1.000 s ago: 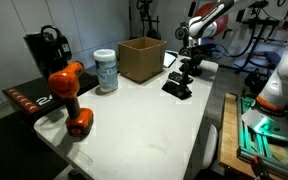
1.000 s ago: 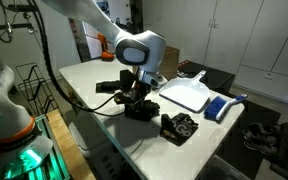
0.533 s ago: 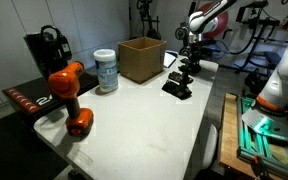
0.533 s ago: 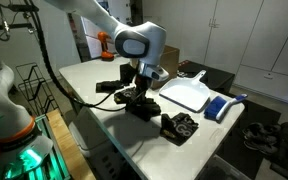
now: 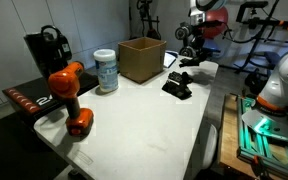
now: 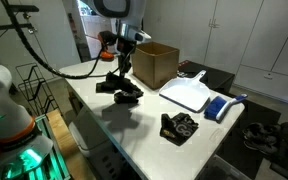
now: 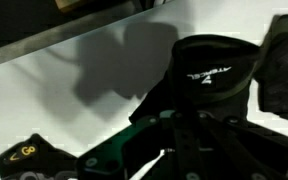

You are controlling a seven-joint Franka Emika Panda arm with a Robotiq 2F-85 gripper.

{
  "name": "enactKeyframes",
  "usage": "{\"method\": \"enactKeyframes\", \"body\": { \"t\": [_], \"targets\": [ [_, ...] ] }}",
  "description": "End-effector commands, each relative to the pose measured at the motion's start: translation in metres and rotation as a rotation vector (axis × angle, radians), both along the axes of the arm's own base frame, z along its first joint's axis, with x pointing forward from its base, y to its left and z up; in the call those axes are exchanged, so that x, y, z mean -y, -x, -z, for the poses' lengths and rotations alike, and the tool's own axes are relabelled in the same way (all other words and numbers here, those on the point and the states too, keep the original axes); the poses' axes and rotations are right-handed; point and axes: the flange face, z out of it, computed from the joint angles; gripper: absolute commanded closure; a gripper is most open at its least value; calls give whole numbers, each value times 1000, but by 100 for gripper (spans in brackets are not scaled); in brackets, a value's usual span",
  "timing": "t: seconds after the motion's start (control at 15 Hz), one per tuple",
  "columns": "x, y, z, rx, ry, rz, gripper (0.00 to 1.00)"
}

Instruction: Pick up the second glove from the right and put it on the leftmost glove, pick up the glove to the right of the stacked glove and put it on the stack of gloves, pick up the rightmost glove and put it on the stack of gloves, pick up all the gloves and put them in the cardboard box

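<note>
My gripper (image 5: 189, 50) (image 6: 124, 58) hangs above the table, shut on a black glove (image 5: 187, 63) (image 6: 119, 73) that dangles from it. The glove fills the wrist view (image 7: 209, 75) in front of my dark fingers. Off to the side lies another black glove on the white table. One more black glove (image 6: 179, 125) lies alone near the table edge. The cardboard box (image 5: 141, 58) (image 6: 156, 63) stands open beyond the gloves.
A white canister with a blue label (image 5: 106, 70), an orange drill (image 5: 69, 97) and a black machine (image 5: 46, 48) stand at one end of the table. A white tray (image 6: 189, 93) and a blue object (image 6: 219, 107) lie near the lone glove.
My gripper has risen from low over the table to well above it and moved toward the box, with a glove hanging from it.
</note>
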Motion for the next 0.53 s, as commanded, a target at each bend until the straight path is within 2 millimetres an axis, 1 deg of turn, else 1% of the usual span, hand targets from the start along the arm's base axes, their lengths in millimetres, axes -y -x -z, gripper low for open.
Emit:
{"method": "enactKeyframes", "body": {
  "t": [0.0, 0.2, 0.33, 0.47],
  "targets": [
    [-62, -4, -13, 8, -37, -131, 99],
    [-112, -16, -5, 14, -48, -226, 99],
    [-142, -20, 2, 17, -67, -277, 99],
    [-167, -24, 10, 35, -86, -317, 99]
  ]
}}
